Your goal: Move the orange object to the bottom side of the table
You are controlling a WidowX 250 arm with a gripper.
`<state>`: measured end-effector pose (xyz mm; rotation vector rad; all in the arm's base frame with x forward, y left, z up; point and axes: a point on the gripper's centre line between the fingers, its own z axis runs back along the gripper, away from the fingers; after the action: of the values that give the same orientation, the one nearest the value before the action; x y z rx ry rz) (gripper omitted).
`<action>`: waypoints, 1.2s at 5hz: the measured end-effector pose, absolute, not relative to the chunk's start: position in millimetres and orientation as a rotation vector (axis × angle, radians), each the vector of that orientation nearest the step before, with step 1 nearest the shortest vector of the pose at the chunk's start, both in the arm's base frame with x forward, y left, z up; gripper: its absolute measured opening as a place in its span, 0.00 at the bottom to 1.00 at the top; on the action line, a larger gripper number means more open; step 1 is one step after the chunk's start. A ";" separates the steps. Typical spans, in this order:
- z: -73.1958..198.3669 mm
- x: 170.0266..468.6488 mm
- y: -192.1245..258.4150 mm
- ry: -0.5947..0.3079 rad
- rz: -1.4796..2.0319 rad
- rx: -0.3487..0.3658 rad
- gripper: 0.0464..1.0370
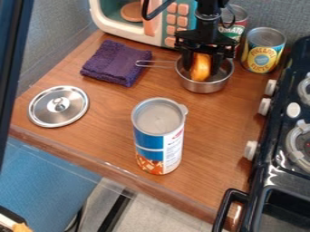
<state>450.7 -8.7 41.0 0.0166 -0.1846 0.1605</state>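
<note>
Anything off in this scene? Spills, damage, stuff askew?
Nothing spilled or damaged that I can see. The tall can is upright. Only mild oddities: the metal lid lies on the table, well left of the pot, and the purple cloth is bunched a bit unevenly.

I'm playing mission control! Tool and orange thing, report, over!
Tool closed on orange thing, at the pot. Tall blue can nearer table's bottom edge, maybe in the way.
</note>
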 end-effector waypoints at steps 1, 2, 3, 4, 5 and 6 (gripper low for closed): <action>41.0 450.6 -10.6 -0.184 0.155 0.009 0.61; 44.9 453.5 -17.2 -0.200 0.134 -0.032 0.61; 93.1 456.8 -22.2 -0.321 0.109 -0.072 0.61; 115.2 433.9 -16.2 -0.360 0.098 -0.085 0.61; 124.8 399.1 8.0 -0.364 0.094 -0.057 0.61; 118.0 360.2 28.2 -0.321 0.090 -0.033 0.61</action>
<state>360.2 28.2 118.0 -0.0330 -0.3206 0.0900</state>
